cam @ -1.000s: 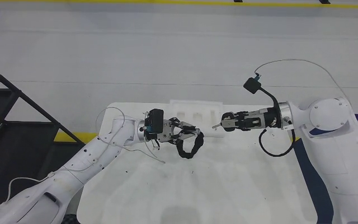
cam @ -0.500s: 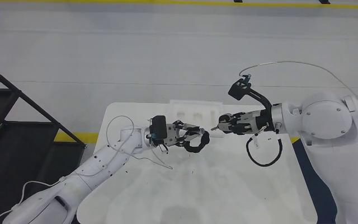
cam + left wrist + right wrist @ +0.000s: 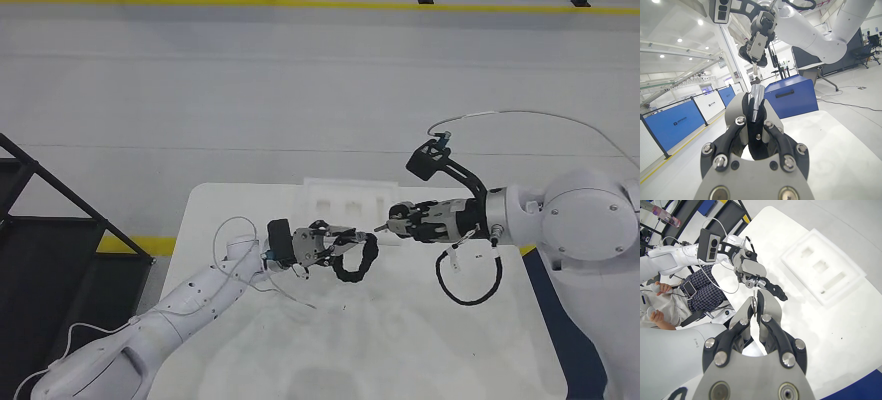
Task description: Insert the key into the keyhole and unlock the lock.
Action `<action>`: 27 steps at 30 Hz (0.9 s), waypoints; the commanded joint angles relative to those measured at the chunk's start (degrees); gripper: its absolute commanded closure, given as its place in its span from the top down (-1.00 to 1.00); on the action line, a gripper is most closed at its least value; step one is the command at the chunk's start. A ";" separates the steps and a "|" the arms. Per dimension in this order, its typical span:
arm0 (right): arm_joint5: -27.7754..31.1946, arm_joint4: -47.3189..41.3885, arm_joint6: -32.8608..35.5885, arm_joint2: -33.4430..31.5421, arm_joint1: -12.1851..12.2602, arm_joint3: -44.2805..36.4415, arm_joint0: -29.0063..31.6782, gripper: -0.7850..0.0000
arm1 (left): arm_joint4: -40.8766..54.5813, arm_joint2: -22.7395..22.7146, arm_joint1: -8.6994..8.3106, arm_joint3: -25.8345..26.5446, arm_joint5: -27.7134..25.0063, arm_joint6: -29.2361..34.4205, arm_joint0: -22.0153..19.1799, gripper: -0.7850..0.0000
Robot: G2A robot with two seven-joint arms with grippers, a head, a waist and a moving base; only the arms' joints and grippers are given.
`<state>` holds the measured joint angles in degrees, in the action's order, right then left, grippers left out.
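Right claw point(image 3: 755, 296) pinching thin silver key point(image 3: 753, 304), left claw point(image 3: 753, 108) clamping chrome black-cable lock point(image 3: 756, 92); tilt it and you'll miss the keyhole point(image 3: 748, 284).

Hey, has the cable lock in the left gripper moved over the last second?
Yes, slightly. In the top view the cable lock shifted along the foam tray's near edge toward its right end, closer to the key in the right gripper.

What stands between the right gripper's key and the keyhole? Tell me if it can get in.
Probably yes. The right gripper holds the key just short of the lock, whose keyhole faces it with open air between.
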<state>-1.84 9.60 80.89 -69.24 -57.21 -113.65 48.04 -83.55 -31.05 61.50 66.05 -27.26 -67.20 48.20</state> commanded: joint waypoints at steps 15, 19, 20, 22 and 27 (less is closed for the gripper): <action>-1.18 0.60 -0.43 1.12 0.16 -1.17 1.11 -1.00 | 0.35 -0.92 0.17 1.49 2.35 3.27 1.60 -1.00; -3.32 1.54 -0.20 2.29 0.23 -2.14 0.48 -1.00 | -0.57 -1.98 0.44 2.74 7.33 2.76 3.31 -1.00; -3.76 1.59 -0.44 2.58 0.22 -2.30 0.36 -1.00 | -0.82 -2.12 0.53 2.82 8.27 2.73 3.75 -1.00; -4.66 2.11 -0.90 3.08 0.22 -2.60 0.12 -1.00 | -0.42 -2.56 0.74 2.81 9.52 2.60 4.50 -1.00; -6.50 3.59 -2.61 3.63 0.32 -3.33 0.05 -1.00 | 0.48 -3.45 1.36 2.44 11.78 1.20 6.10 -1.00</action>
<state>-8.08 12.99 78.46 -65.63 -56.91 -116.91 48.04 -83.19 -34.39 62.77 68.56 -15.65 -65.76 54.10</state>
